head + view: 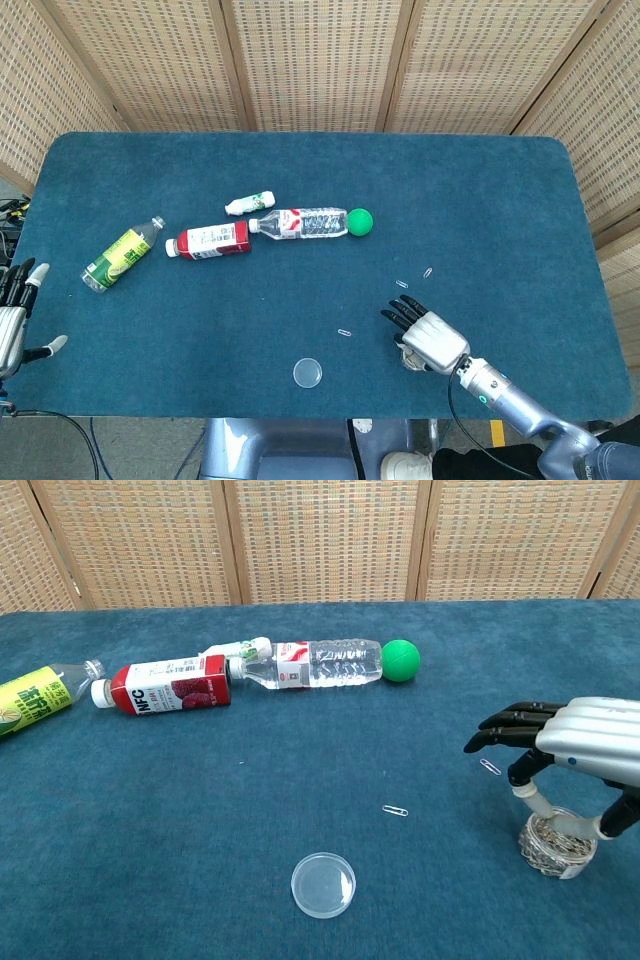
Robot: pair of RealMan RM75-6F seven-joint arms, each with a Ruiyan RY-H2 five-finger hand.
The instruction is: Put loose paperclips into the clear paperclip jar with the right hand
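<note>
We are looking down on a blue table (300, 190) backed by woven screens (320, 60). Our right hand (428, 338) is hovering with dark fingers (398, 315) spread, covering most of the clear paperclip jar (408, 360). We are seeing 3 loose paperclips: 1 (345, 332) left of the hand, 2 (401, 284) (428, 271) beyond it. The jar's lid (307, 373) is lying apart near the front edge. Our left hand (12, 315) is resting at the table's left border, fingers apart. A yellow-labelled bottle (121, 254), a red bottle (209, 240), a small white bottle (249, 204), a clear bottle (300, 223) and a green ball (360, 221) are lying mid-table.
</note>
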